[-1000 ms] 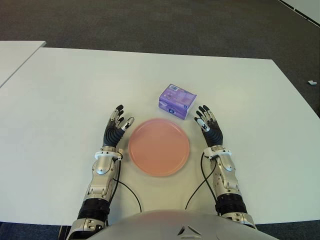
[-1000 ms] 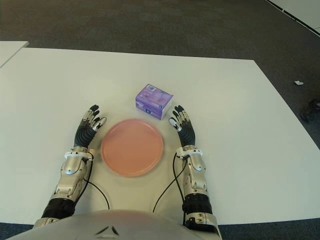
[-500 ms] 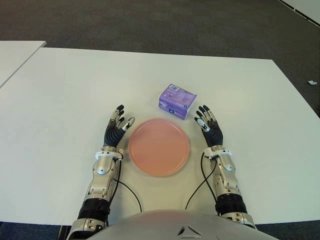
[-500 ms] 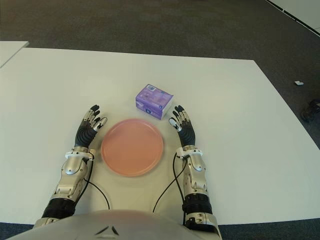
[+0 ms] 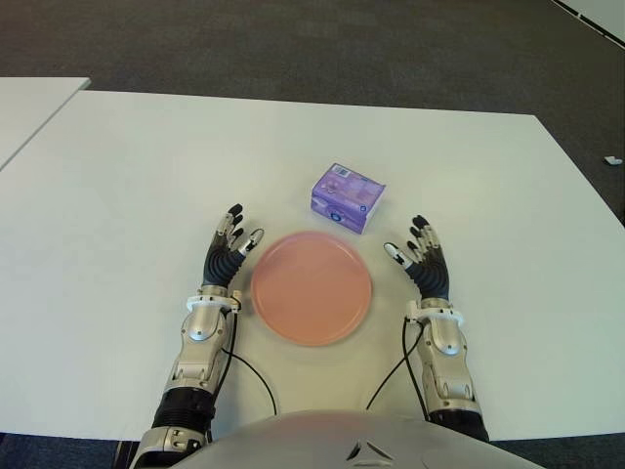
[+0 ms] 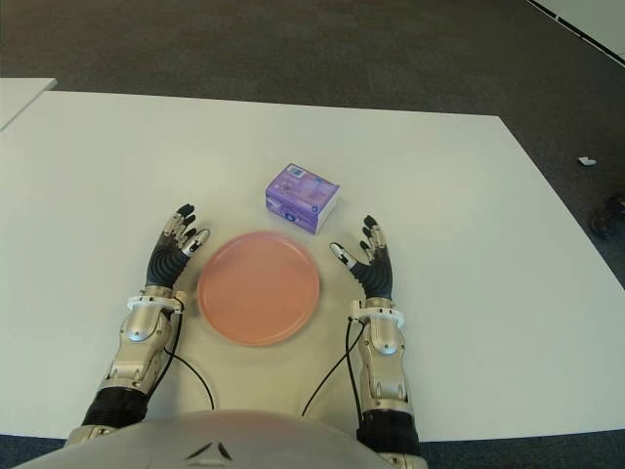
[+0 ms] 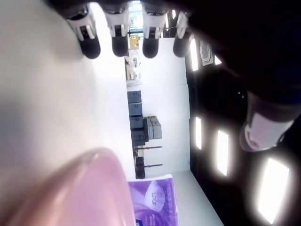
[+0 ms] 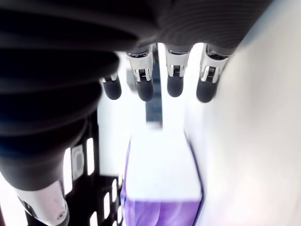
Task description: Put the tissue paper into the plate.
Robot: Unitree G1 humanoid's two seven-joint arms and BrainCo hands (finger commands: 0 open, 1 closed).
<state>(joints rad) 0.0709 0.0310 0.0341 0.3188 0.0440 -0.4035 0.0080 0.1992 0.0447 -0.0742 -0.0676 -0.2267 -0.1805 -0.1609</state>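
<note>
An office or lab-like workroom, by the look of it; a plain white table (image 5: 146, 195) fills most of the frame, with the corner of a second white table (image 5: 29, 107) at the upper left; dark grey carpet (image 5: 293, 39) runs across the top; the left wrist view shows rows of ceiling light panels (image 7: 221, 150) and dark stacked cabinets (image 7: 136, 113) against a white wall.

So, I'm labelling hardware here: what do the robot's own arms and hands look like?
Both match. The left hand and right hand have black ribbed palms and black fingers with white and silver segments. White wrist rings join silver-grey forearms with black ribbed bands lower down; a thin black cable loops from each wrist across the white table.
</note>
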